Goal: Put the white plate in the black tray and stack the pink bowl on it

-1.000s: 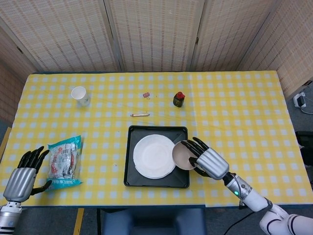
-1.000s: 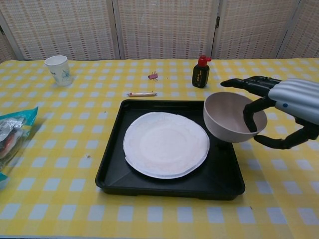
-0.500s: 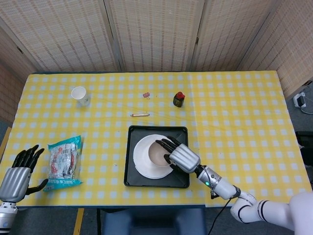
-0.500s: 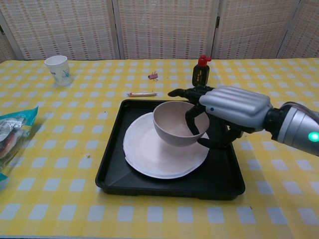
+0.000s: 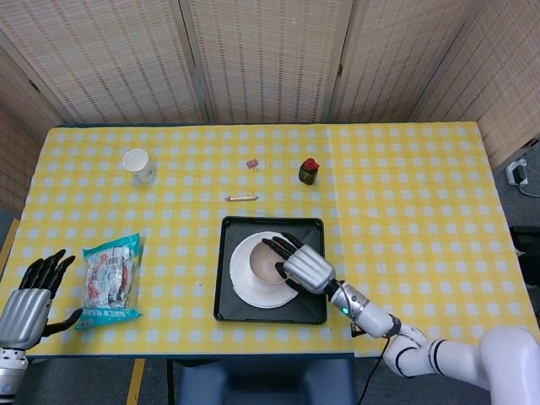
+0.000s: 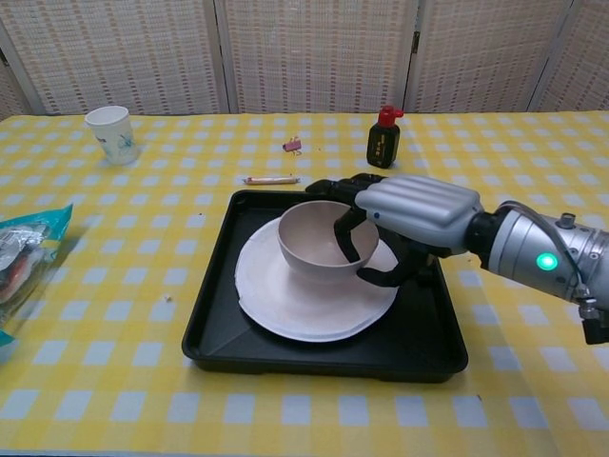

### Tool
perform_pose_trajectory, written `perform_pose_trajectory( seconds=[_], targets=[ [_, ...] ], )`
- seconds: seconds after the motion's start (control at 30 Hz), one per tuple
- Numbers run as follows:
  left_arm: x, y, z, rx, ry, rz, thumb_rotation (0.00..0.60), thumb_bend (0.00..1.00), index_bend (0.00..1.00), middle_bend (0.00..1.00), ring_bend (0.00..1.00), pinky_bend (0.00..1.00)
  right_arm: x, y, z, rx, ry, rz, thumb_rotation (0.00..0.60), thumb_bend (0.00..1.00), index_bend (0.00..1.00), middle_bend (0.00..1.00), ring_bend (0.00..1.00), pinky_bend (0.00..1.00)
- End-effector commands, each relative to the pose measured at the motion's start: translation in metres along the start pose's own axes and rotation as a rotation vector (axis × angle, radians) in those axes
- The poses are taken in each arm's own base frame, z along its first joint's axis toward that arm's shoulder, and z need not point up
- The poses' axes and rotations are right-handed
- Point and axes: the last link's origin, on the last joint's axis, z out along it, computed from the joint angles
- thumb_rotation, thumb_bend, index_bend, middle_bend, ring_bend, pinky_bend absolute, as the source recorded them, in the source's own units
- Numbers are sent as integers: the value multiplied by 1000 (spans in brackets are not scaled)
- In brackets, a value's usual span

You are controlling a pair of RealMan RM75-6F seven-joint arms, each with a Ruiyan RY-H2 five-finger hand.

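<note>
- Left robot hand [image 5: 29, 297] — off the table's near-left corner, fingers spread, holding nothing, well apart from the tray.
- White plate [image 6: 285, 305] lies in the black tray [image 6: 214, 314].
- Pink bowl [image 6: 314, 243] sits over the plate's middle, upright; can't tell if it's fully seated.
- Right robot hand [image 6: 404, 224] grasps the bowl's right rim, so release means opening and backing off rightward — this hand is the near one.

Right hand [image 6: 404, 217] gripping pink bowl [image 6: 319, 242] over white plate [image 6: 314, 289].
</note>
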Motion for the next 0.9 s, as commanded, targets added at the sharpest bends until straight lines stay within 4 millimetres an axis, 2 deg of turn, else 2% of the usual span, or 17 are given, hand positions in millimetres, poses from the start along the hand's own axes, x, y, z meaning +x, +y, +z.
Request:
perform_pose_trajectory(
  seconds=[0.03, 0.23, 0.33, 0.4, 0.63, 0.73, 0.9],
  targets=[
    [0, 1, 0, -3, 0, 0, 600, 280, 0, 0, 34, 15, -1, -1, 2, 0, -1, -1, 600, 450, 626, 0, 0, 0],
    [0, 0, 0, -3, -2, -3, 600, 280, 0, 0, 34, 15, -3, -4, 6, 0, -5, 17, 600, 450, 606, 0, 0, 0],
    [1, 0, -1, -4, -1, -6, 600, 281, 0, 0, 34, 15, -3, -3, 6, 1, -10, 20, 600, 450, 458, 0, 0, 0],
    [1, 0, -1, -3, -1, -6, 600, 280, 0, 0, 34, 15, -3, -4, 5, 2, -11, 29, 600, 450, 313, 0, 0, 0],
    [1, 1, -1, -5, -5, -6, 600, 280, 0, 0, 34, 15, -1, -4, -2, -3, -29, 38, 600, 447, 55, 0, 0, 0],
    [1, 0, -2, -4, -3, -5, 600, 280, 0, 0, 34, 15, 7, -4, -14, -5, -8, 66, 600, 430, 0, 0, 0, 0],
    [1, -1, -1, 2, -5, -3, 600, 280, 0, 0, 34, 15, 27, -1, -57, -12, 83, 81, 600, 421, 0, 0, 0, 0]
  ],
)
